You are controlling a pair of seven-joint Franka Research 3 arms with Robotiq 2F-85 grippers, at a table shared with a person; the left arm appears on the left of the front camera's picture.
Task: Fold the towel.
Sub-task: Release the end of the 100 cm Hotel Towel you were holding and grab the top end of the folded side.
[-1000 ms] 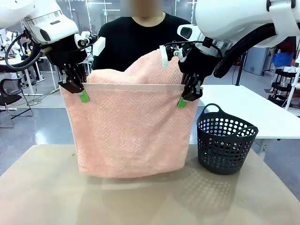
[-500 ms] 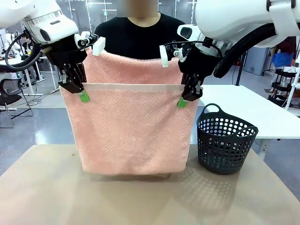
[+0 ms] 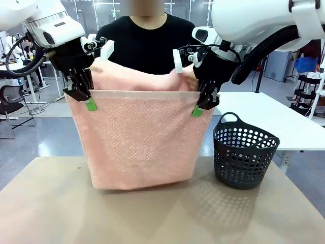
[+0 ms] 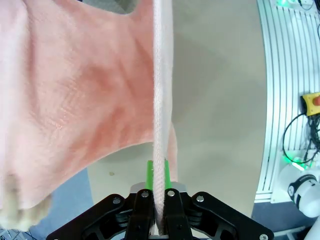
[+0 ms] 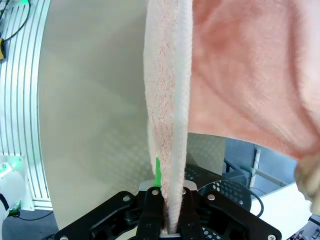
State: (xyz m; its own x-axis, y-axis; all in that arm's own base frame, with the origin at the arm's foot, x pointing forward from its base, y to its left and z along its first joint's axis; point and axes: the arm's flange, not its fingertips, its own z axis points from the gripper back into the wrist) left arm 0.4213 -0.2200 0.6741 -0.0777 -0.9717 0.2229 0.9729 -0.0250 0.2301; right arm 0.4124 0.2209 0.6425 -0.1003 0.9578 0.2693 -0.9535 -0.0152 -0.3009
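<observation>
Salmon towel [image 3: 142, 137] hangs beside basket [image 3: 245, 151]; wrist views show its pinched edge

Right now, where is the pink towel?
In the front view the towel hangs in the middle, its top corners pinched by the left gripper and the right gripper, bottom reaching the table, left of the dark basket.

Beyond the tan surface [image 3: 45, 213] lies a glossy grey floor [image 3: 30, 140]. Left of the surface stands a black office chair [image 3: 10, 96]. Right of it are a white table [image 3: 274, 119] and a black trolley [image 3: 310, 86].
</observation>
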